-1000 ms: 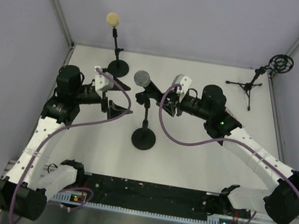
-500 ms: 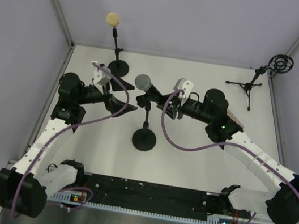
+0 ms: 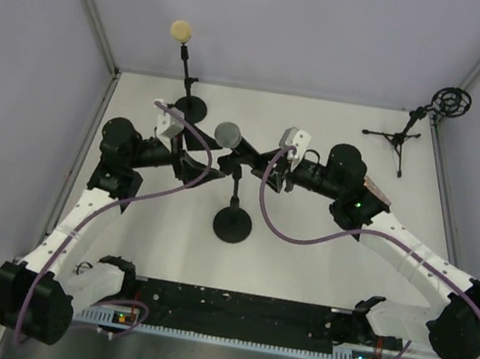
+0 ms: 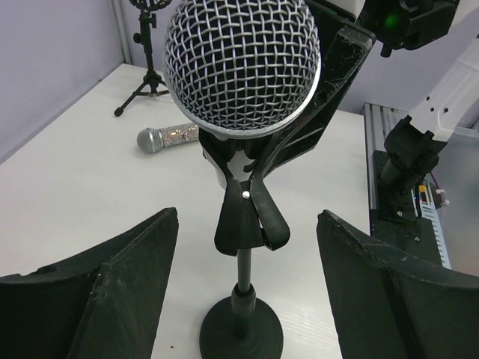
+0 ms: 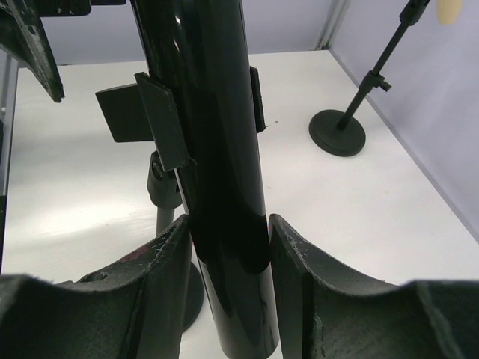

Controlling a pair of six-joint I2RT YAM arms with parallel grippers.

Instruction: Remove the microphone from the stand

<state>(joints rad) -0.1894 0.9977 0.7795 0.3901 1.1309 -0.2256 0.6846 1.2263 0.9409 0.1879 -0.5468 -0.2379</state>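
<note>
The microphone (image 3: pixel 228 131) has a grey mesh head and a glossy black handle (image 5: pixel 217 149). It sits tilted in the clip (image 4: pixel 247 217) of a black stand with a round base (image 3: pixel 231 224). My right gripper (image 5: pixel 228 247) is shut on the handle behind the clip, both pads pressed to its sides; in the top view the right gripper (image 3: pixel 260 158) is just right of the stand. My left gripper (image 4: pixel 247 254) is open, its fingers (image 4: pixel 112 292) wide on either side of the stand's pole, below the mesh head (image 4: pixel 243 63). In the top view the left gripper (image 3: pixel 201 166) is close to the left of the stand.
A beige foam-headed microphone (image 3: pixel 183 32) stands on a round-base stand (image 3: pixel 189 108) at the back left. A small tripod stand with a ring mount (image 3: pixel 406 134) is at the back right. A silver microphone (image 4: pixel 166 137) lies on the table. Walls close in on three sides.
My left arm has moved right, bringing its open fingers up to the stand, and its jaws have narrowed a little. My right gripper keeps its hold on the handle.
</note>
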